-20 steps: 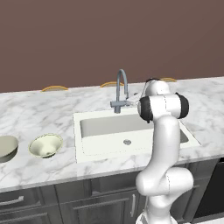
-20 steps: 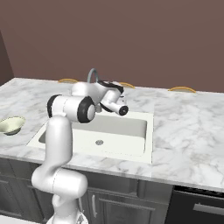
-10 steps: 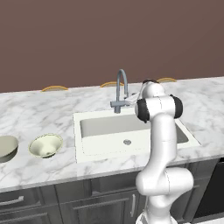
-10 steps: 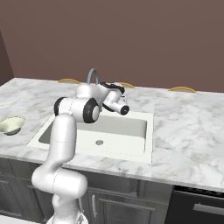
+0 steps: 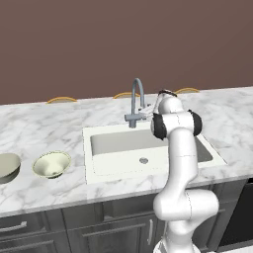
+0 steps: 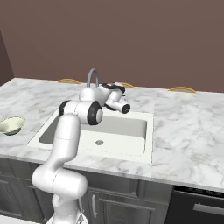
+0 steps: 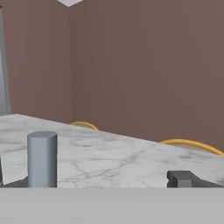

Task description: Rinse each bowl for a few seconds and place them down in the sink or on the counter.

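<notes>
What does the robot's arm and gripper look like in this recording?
The white arm is built of smooth, rounded tubular segments with glossy shells, rising from a bulbous white base. Dark grey to black bands ring its joints, most clearly at the elbow. The hand at its end is white with a black cylindrical piece. The gripper has two small dark grey finger tips. No cables or markings are visible.

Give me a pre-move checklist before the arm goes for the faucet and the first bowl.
1. Claw open and empty: ok, nothing between the fingers.
2. Cream bowl upright on the counter, left of the sink: ok.
3. Grey bowl fully in view: not ok, cut by the frame's left edge.
4. Sink basin free for rinsing: ok, just the drain shows.
5. Water running from the faucet: no, no stream visible.
6. Claw near the faucet base: ok, hand view shows a grey post close ahead.
</notes>
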